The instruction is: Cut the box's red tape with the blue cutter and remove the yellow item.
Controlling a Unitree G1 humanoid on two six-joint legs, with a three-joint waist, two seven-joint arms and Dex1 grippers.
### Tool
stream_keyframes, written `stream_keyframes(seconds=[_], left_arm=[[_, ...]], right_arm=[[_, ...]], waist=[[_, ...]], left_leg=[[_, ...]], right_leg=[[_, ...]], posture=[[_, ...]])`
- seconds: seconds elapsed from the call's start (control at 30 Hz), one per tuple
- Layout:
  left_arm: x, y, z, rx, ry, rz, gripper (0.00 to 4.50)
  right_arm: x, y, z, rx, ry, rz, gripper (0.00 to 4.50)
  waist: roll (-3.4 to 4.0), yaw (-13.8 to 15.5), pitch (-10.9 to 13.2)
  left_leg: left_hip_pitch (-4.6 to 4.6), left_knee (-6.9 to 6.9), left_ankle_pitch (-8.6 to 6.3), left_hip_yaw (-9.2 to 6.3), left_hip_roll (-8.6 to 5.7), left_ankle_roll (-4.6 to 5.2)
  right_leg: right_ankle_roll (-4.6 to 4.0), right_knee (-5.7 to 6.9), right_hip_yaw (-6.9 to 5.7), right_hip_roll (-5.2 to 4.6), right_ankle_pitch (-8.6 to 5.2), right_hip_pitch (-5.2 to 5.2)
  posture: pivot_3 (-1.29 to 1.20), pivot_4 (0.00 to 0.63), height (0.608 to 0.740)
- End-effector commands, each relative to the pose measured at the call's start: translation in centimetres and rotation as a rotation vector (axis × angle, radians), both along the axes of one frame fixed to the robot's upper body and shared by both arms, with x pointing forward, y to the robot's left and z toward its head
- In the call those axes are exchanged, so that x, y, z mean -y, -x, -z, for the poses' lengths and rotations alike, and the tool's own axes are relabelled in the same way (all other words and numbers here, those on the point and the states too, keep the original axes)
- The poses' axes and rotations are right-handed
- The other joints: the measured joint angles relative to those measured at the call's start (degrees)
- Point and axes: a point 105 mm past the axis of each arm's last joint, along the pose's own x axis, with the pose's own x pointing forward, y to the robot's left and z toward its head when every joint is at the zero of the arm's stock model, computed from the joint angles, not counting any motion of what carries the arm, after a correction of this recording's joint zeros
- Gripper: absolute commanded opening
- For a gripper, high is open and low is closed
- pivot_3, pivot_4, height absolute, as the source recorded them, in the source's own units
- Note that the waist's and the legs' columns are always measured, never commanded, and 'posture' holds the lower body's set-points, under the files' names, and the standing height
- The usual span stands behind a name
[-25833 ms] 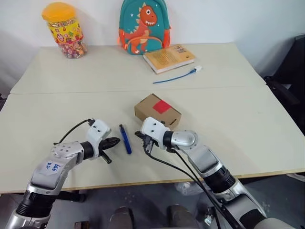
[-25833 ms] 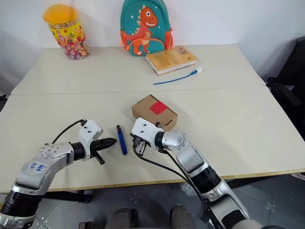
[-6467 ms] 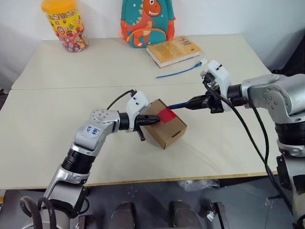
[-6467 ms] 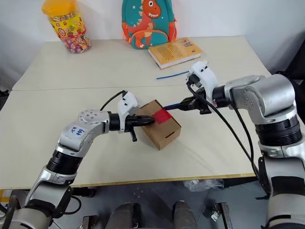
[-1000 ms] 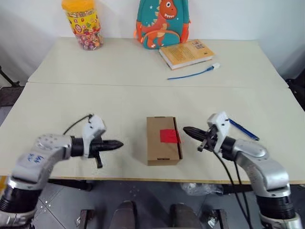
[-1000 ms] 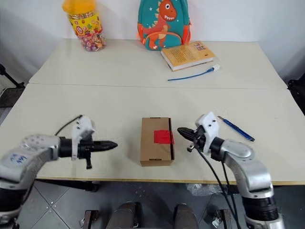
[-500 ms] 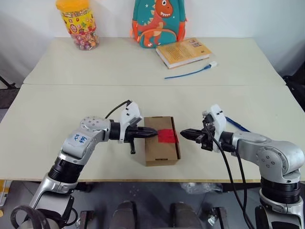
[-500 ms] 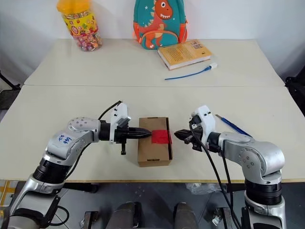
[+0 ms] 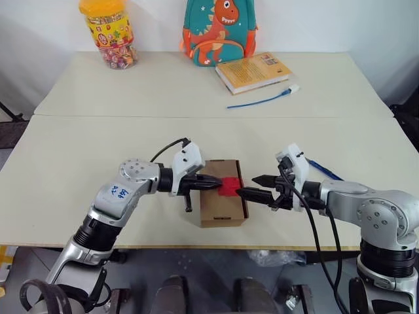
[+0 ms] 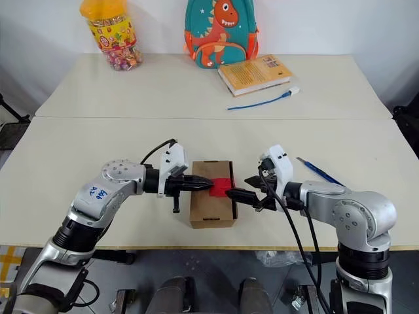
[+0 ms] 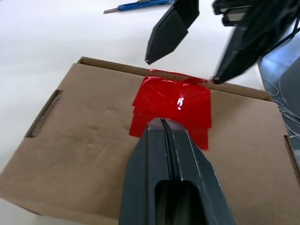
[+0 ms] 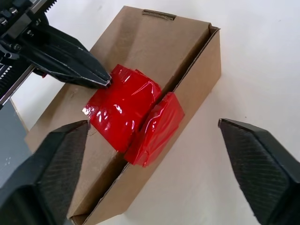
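The brown box (image 9: 216,208) lies near the table's front edge. Its red tape (image 9: 230,186) is crumpled over the top flap's right edge, by the gap along the side wall (image 12: 199,70). My left gripper (image 9: 218,184) is shut, and its tip rests on the tape's left part (image 11: 161,121). My right gripper (image 9: 246,185) is open just right of the box, with its fingers (image 11: 171,28) spread on either side of the tape's end. The blue cutter (image 9: 323,171) lies on the table behind my right arm. The yellow item is in view.
At the table's far side stand a yellow-lidded candy jar (image 9: 108,33) and a dinosaur backpack (image 9: 216,29). A yellow-orange book (image 9: 254,70) and a blue cable (image 9: 262,99) lie there too. The table's front edge (image 9: 196,247) runs just below the box.
My left gripper has swung right onto the box top and touches the tape. My right gripper has gone from shut to wide open beside the box.
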Motion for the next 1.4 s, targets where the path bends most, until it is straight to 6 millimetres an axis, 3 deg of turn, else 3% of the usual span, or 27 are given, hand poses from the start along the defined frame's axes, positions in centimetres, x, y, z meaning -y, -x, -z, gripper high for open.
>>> stream_keyframes(seconds=[0.03,0.23,0.47,0.87,1.0,1.4], left_arm=[[0.1,0.4,1.3,-0.039,-0.031,0.0,0.0],[-0.2,0.7,1.6,-0.05,-0.04,-0.004,0.0],[-0.1,0.9,1.9,-0.049,-0.054,-0.001,0.0],[-0.1,0.8,2.0,-0.05,-0.061,-0.003,0.0],[0.0,1.0,2.4,-0.058,-0.065,0.001,0.0],[-0.1,1.3,2.9,-0.069,-0.065,-0.008,0.0]], right_arm=[[0.7,-0.8,0.1,0.042,0.044,0.033,4.47],[2.2,-1.7,0.7,0.037,0.093,0.076,4.47],[2.7,-1.6,1.6,0.009,0.141,0.078,4.47],[0.4,-2.2,1.2,0.025,0.287,0.057,4.47],[1.8,-2.9,2.3,0.127,0.515,0.055,4.47],[1.2,-2.2,5.9,0.139,0.506,-0.004,4.47]], waist=[[0.0,0.0,0.0],[-0.01,0.0,-0.01],[-0.02,0.06,-0.02],[-0.07,-0.03,-0.06],[-0.19,-0.01,-0.16],[-0.43,-0.18,-0.31]], left_leg=[[0.0,0.01,0.0,0.01,0.0,0.0],[0.03,0.02,-0.01,0.06,0.0,0.01],[0.06,0.03,-0.01,0.08,0.0,0.02],[0.17,0.04,-0.01,0.09,0.02,0.02],[0.19,0.03,-0.02,0.09,0.02,0.04],[0.31,0.02,-0.1,0.15,0.04,0.19]], right_leg=[[0.0,-0.01,0.0,0.0,0.0,-0.01],[0.0,-0.03,0.06,0.0,0.0,-0.03],[0.0,-0.04,0.09,0.0,0.0,-0.01],[0.0,-0.01,0.12,0.0,0.0,0.07],[0.0,-0.03,0.13,-0.01,0.0,0.07],[0.01,-0.09,0.16,0.0,0.0,0.18]], posture=[[0.0,0.15,0.74],[0.0,0.15,0.74],[0.0,0.15,0.74],[0.0,0.15,0.74],[0.0,0.15,0.74],[0.0,0.15,0.74]])
